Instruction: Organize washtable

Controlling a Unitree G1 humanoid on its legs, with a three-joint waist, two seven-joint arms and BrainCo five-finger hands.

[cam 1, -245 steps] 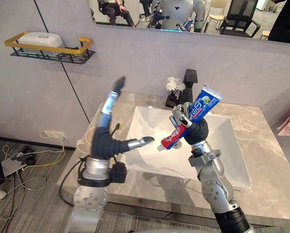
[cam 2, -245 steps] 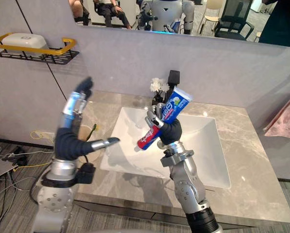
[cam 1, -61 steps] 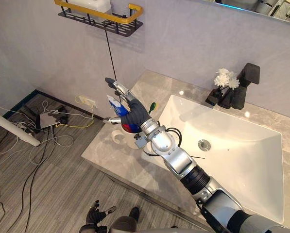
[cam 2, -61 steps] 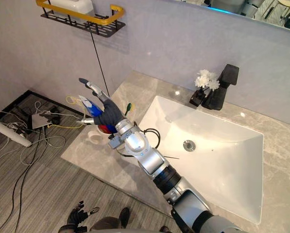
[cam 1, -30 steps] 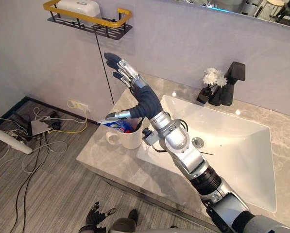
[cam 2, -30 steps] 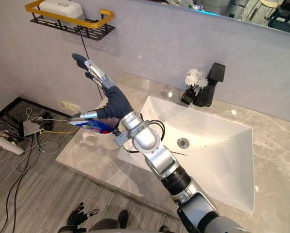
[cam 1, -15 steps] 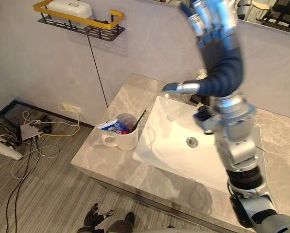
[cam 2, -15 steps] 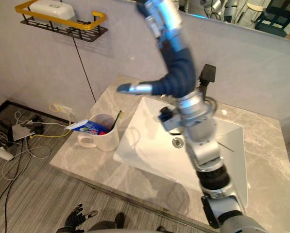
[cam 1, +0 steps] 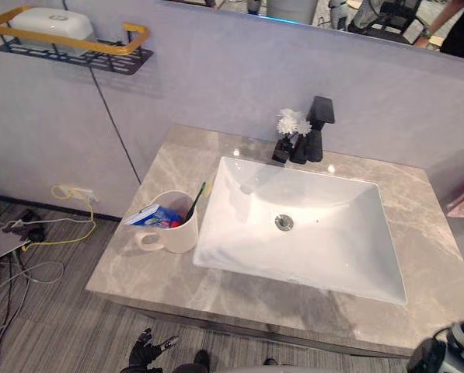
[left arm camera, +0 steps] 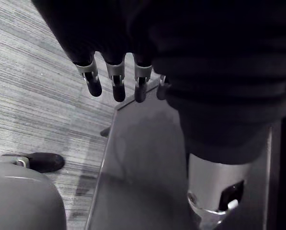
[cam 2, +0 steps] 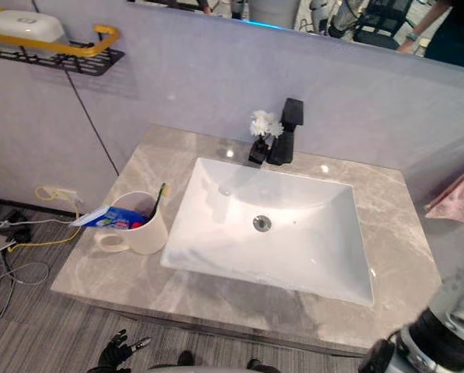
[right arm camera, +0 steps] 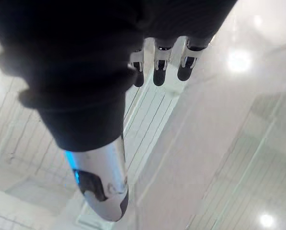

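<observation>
On veined grey marble counter [cam 1: 134, 268], white ceramic mug [cam 1: 175, 231] holds blue-red toothpaste tube [cam 1: 148, 216], just beside white rectangular basin [cam 1: 333, 249]. My left hand [left arm camera: 117, 79], right hand [right arm camera: 160, 64]: fingers straight, empty.

Left hand [left arm camera: 195, 57]: fingers [left arm camera: 93, 85] were straight, side by side in 1 row, dark tips roughly level with small gaps between them. Thumb [left arm camera: 214, 191] stood well apart from the row, also straight. Nothing in the grasp. Dark ribbed cover [left arm camera: 229, 96] hid the back of the hand and the wrist.

Right hand [right arm camera: 75, 57]: same pose. Its fingers [right arm camera: 158, 76] were extended in 1 row, its thumb [right arm camera: 102, 187] splayed out away from them, hand empty.

Right arm [cam 2: 437, 330] sat low at the near right corner of both head views, with only a short stretch of it showing there.
</observation>
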